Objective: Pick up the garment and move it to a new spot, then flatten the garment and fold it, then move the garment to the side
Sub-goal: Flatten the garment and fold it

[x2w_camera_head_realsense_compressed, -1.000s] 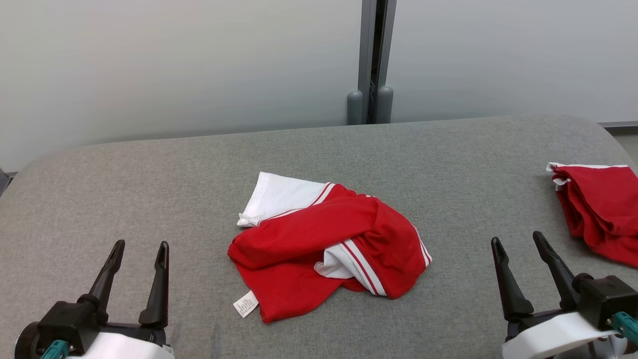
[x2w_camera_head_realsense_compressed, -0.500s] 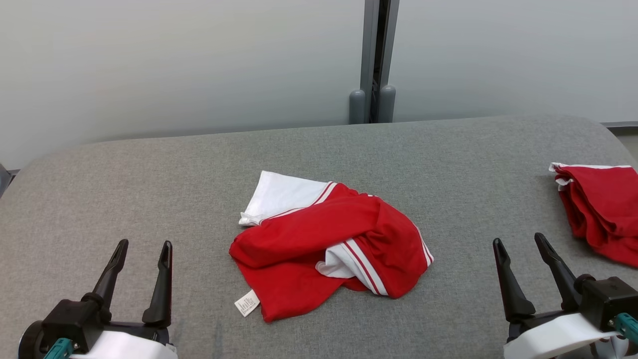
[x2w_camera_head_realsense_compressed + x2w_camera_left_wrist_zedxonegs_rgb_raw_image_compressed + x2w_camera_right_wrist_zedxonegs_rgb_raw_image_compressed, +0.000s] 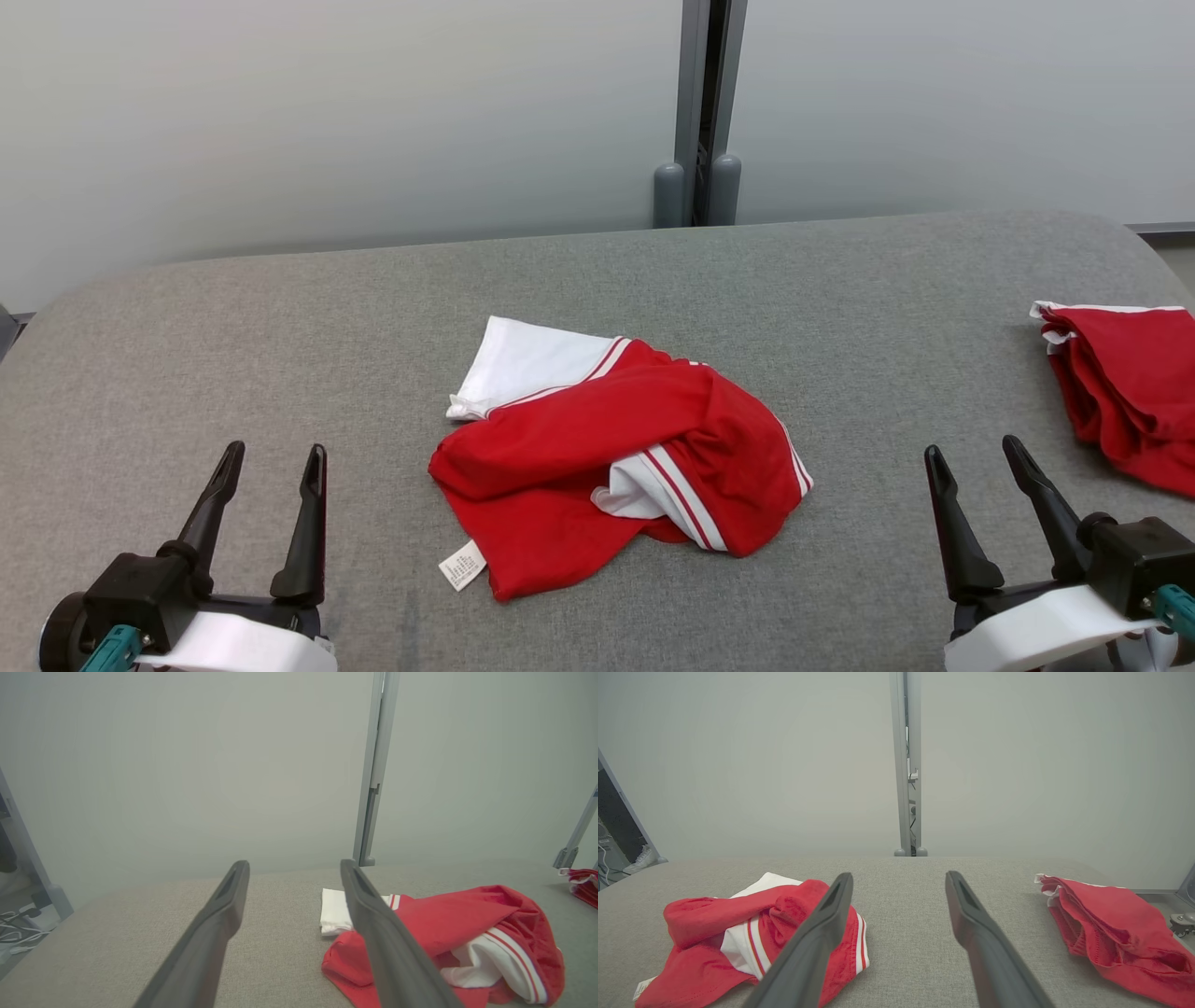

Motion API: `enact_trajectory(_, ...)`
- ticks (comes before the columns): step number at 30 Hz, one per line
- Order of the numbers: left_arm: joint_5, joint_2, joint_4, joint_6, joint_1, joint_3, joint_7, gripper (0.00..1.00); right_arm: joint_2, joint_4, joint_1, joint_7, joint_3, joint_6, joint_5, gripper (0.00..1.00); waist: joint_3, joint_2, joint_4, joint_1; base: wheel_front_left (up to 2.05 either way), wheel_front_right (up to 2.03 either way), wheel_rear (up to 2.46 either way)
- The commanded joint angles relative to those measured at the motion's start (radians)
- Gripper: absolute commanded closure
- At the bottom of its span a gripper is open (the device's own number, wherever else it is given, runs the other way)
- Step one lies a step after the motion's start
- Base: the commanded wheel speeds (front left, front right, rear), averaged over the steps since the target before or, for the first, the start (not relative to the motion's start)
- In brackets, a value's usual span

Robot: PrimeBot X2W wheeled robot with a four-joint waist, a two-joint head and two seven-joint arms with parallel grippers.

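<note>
Wall (image 3: 327, 121): pale grey panels beyond both end effectors, behind the far edge of the table.
Table (image 3: 840, 308): grey woven covering with rounded far corners. It runs under and ahead of both end effectors.
Post (image 3: 698, 112): a grey upright in the seam between the wall panels, ahead of both sets of fingers and between them.
Garment (image 3: 579, 439): red with white panels and red-and-white stripes, lying crumpled on the table. It is between the two end effectors and partly ahead of their fingertips, touching neither. A white part pokes out at its far left side.
Red bundle (image 3: 1130, 392): a second red piece with white trim, heaped at the table's right edge. It sits ahead and to the right of the right end effector, near it but apart.
Left end effector (image 3: 275, 450): jaws spread wide with nothing between them, fingers pointing away over bare table. The garment is to its right.
Right end effector (image 3: 973, 447): also spread wide and holding nothing. The garment is to its left and the red bundle to its right.
Care label (image 3: 462, 566): a small white tag at the garment's near edge, right of the left end effector's fingers. Its print is too small to read.
</note>
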State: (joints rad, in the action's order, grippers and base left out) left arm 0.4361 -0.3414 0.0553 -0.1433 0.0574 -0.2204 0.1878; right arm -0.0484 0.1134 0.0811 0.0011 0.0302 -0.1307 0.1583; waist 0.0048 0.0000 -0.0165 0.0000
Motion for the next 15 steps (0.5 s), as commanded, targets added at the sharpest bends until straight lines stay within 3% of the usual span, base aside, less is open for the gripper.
enact_trajectory(1, 0.003, -0.005, -0.003, -0.005, -0.012, 0.000, 0.004, 0.00, -0.005, -0.001, -0.007, 0.004, -0.005, 0.000, 0.000, 0.00, 0.001, 0.0000, 0.001, 0.0000, 0.00, 0.00, 0.00)
enact_trajectory(8, 0.006, -0.003, 0.001, -0.014, -0.031, 0.008, 0.013, 0.00, -0.005, 0.007, -0.026, 0.016, 0.020, 0.000, -0.011, 0.00, 0.030, 0.0000, 0.011, 0.0000, 0.00, 0.00, 0.00)
enact_trajectory(15, 0.010, 0.007, -0.009, -0.010, -0.060, 0.004, 0.025, 0.00, -0.058, -0.100, -0.124, 0.141, 0.275, 0.000, 0.027, 0.00, 0.081, 0.0000, 0.040, 0.0000, 0.00, 0.00, 0.00)
